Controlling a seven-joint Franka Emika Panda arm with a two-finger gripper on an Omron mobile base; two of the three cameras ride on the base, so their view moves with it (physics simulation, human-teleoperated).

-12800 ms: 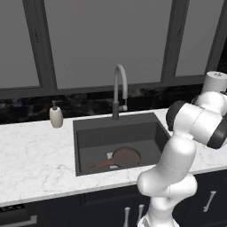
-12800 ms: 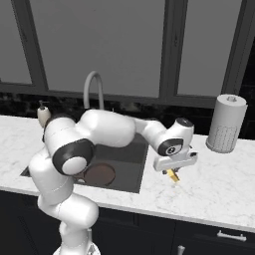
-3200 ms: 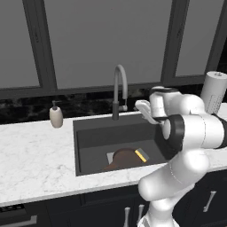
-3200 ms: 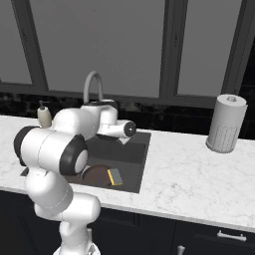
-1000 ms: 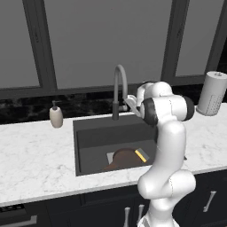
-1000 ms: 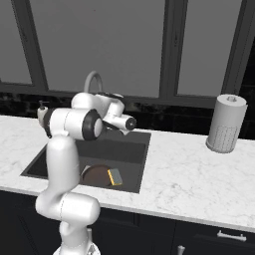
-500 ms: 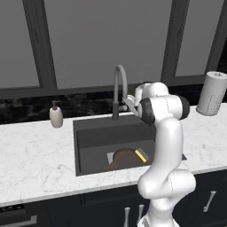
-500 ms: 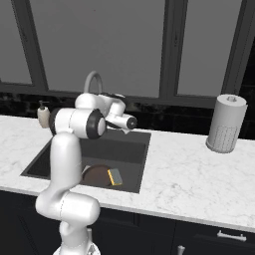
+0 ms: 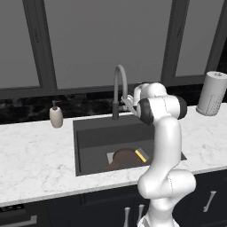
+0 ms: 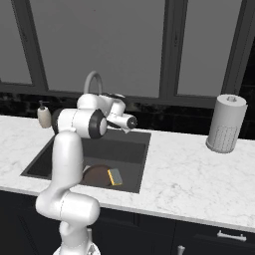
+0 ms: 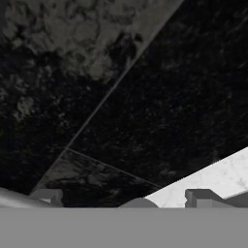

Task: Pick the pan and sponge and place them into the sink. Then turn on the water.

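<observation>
Nearest to you, the round reddish-brown pan (image 9: 125, 157) and the flat yellow sponge (image 10: 115, 176) already lie in the dark rectangular sink (image 9: 91, 137), the sponge resting on the pan's edge, so only the water is left. Behind them, your gripper (image 9: 127, 101) is close beside the arched grey faucet (image 9: 119, 84), near its lever, but you cannot tell how wide it stands. No blue stream falls yet; beyond, the marble bench (image 10: 199, 169) meets black backsplash.

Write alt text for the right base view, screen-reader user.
White robot arm reaches to the grey gooseneck faucet behind a dark sink, where a brown pan and yellow sponge already lie. No water runs; a paper towel roll stands on the marble counter.
</observation>
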